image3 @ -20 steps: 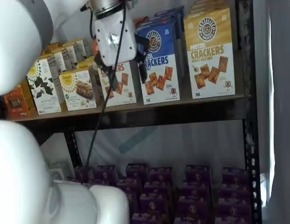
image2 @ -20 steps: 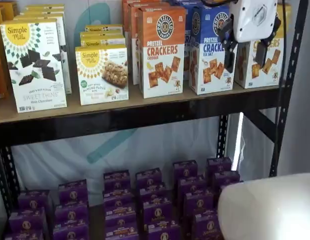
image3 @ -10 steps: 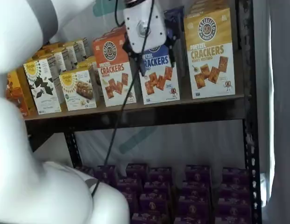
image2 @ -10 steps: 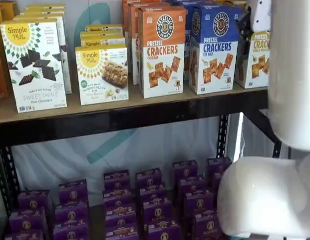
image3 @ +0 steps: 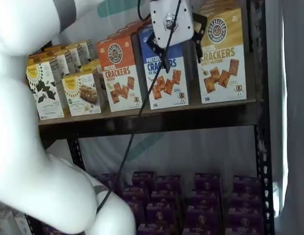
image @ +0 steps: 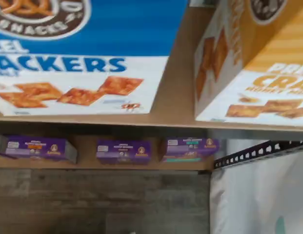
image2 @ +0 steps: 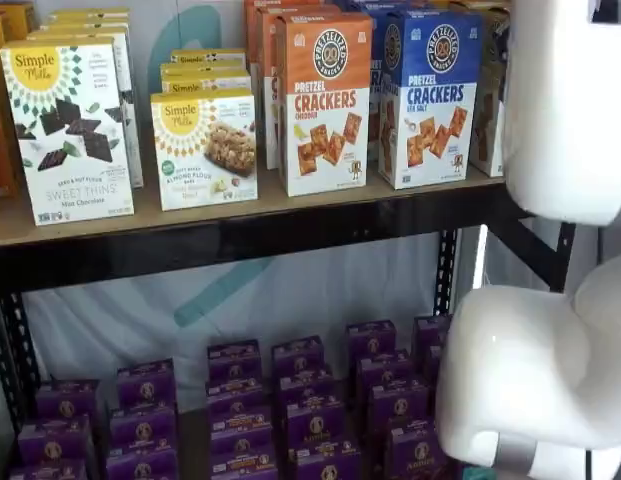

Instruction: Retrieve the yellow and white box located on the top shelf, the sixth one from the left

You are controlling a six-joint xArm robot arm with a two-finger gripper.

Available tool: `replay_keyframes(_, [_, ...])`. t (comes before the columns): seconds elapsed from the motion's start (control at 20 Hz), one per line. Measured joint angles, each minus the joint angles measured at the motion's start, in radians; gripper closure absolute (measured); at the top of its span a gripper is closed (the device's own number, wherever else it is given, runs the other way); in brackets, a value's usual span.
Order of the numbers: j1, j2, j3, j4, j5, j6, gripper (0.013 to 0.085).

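Observation:
The yellow and white box [image3: 221, 54] stands at the right end of the top shelf [image3: 191, 110], next to the black upright. My gripper [image3: 177, 43] hangs in front of the gap between this box and the blue carton [image3: 166, 83]. Its two black fingers stand wide apart on either side of the white body, open and holding nothing. In a shelf view the white arm [image2: 570, 110] hides the gripper and most of the yellow and white box [image2: 487, 100]. The wrist view shows the yellow and white box [image: 258, 63] close beside the blue carton [image: 78, 48] on the top shelf [image: 175, 97].
An orange Pretzel Crackers carton [image3: 120, 73] and white Simple Mills boxes [image2: 65, 130] fill the shelf further left. Several purple boxes [image2: 290, 400] sit on the lower level. The arm's white base link [image2: 540, 390] bulks in front, and a black cable [image3: 142, 107] hangs from the gripper.
The gripper has moved right along the top shelf, from in front of the orange carton to between the blue carton and the yellow and white box. Its fingers stayed open.

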State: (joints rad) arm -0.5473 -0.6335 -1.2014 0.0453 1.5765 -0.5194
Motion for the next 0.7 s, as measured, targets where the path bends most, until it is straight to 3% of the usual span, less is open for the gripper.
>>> replay_keyframes(0.35, [-0.046, 0.062, -0.056, 0.011, -0.018, -0.044, 0.0130])
replay_keyframes(0.7, [-0.062, 0.084, -0.080, 0.019, -0.009, -0.060, 0.0130])
